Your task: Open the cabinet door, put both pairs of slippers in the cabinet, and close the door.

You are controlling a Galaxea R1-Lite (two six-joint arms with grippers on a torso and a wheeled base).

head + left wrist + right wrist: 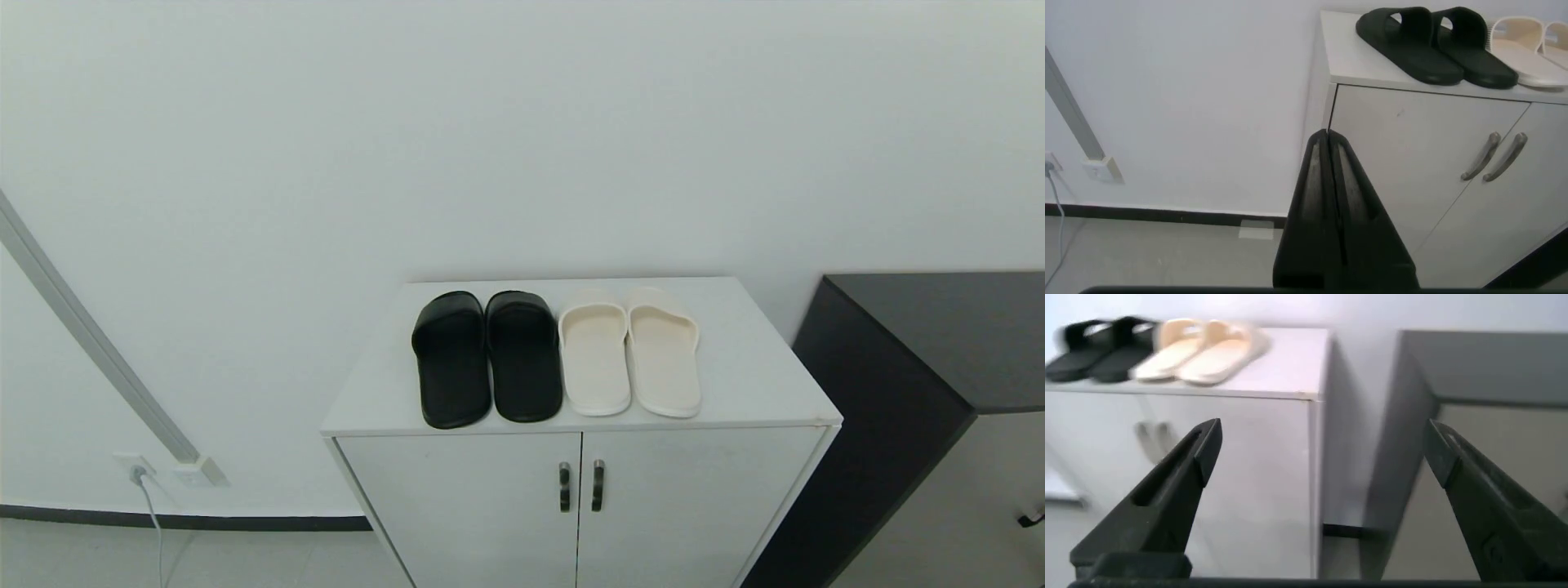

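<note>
Cabinet door [465, 506] closed, black slippers [453, 359] and cream slippers [596, 359] on top. Handles [1478, 157] vertical at the centre seam: ahead-right of left gripper [1328, 137], pressed together; ahead-left of right gripper [1323, 433], spread wide. Neither looks clearly nearer.

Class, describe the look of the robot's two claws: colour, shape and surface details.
Both are matt black. The left claw has two long fingers tapering to narrow tips, each with a recessed groove. The right claw has the same wedge-shaped, grooved fingers.
</note>
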